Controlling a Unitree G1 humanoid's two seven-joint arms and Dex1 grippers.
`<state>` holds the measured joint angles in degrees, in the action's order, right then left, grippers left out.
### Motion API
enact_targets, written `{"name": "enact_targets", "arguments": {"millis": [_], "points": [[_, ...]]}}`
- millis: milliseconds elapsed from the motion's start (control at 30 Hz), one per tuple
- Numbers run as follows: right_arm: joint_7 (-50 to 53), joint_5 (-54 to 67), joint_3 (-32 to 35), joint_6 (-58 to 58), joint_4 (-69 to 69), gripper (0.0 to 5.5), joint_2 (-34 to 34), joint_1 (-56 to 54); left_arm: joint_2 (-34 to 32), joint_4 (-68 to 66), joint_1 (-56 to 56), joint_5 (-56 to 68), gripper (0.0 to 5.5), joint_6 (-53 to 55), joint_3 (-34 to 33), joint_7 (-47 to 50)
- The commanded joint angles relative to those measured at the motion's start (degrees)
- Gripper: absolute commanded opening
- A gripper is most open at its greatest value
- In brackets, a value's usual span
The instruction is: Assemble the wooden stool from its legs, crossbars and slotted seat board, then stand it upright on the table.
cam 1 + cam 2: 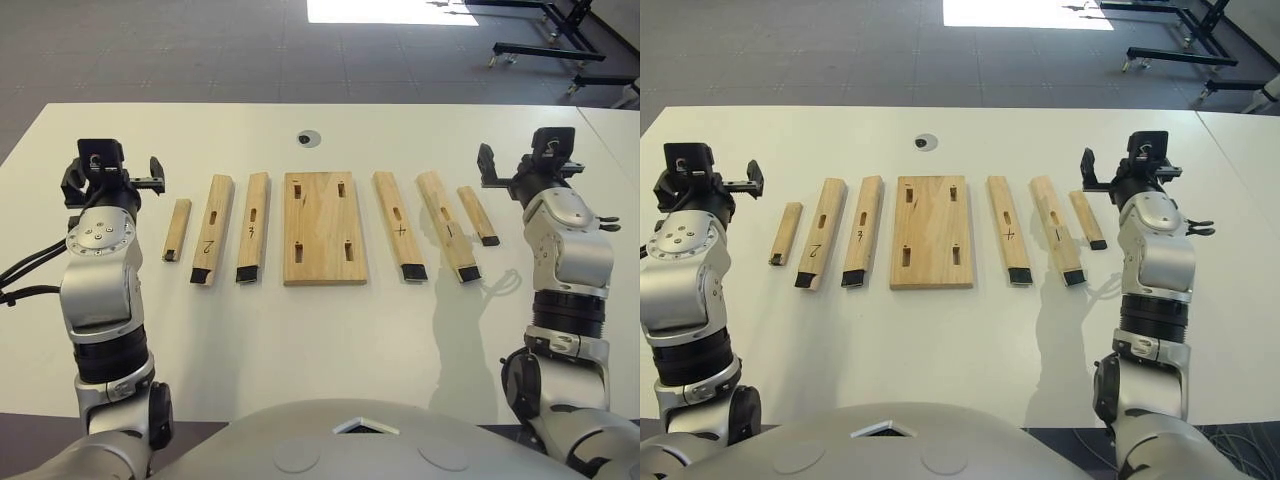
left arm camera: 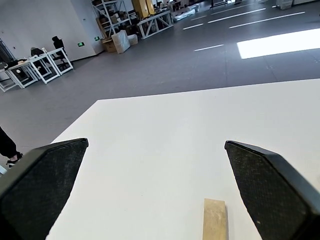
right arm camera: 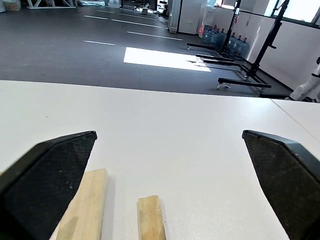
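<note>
Nearest, left gripper (image 2: 156, 144) and right gripper (image 3: 169, 134), both gaping, empty; beyond, on table (image 1: 400, 340): one seat board (image 1: 325, 228), four legs (image 1: 212, 230), two crossbars (image 1: 177, 229).

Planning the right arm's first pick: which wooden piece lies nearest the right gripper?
The short crossbar at the row's right end, beside the right gripper; it is shorter than the slotted leg next to it.

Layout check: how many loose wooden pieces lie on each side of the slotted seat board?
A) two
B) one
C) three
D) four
C: the seat board has a left crossbar and two left legs on one side, and two right legs and a right crossbar on the other.
</note>
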<state>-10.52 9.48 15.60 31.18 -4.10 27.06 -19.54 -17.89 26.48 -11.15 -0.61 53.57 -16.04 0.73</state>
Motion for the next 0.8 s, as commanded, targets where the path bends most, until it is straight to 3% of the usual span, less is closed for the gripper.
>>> {"name": "enact_targets", "arguments": {"millis": [33,100,200,600,800], "points": [[-8.25,1.31,0.48,1.65,-1.29,5.36,6.74,2.81,2.91,1.29,4.48,3.74,5.04,-0.32,-8.54,-0.84],[-11.22,1.72,1.05,1.99,-2.83,5.36,9.13,3.31,3.89,1.14,6.30,4.92,5.04,-0.67,-11.80,-0.64],[-14.59,2.19,1.23,0.79,-7.75,5.36,10.58,4.09,4.89,0.58,6.94,5.31,5.04,-1.87,-11.42,-0.30],[-14.84,-2.00,-4.98,-13.32,-30.96,5.36,4.34,2.89,4.29,-1.58,5.75,5.10,5.04,-4.36,-8.75,-0.44],[-16.11,-2.00,-6.89,-12.94,-35.11,4.26,4.33,1.88,4.11,-1.41,5.56,4.78,5.04,-4.15,-8.10,-0.13]]}}
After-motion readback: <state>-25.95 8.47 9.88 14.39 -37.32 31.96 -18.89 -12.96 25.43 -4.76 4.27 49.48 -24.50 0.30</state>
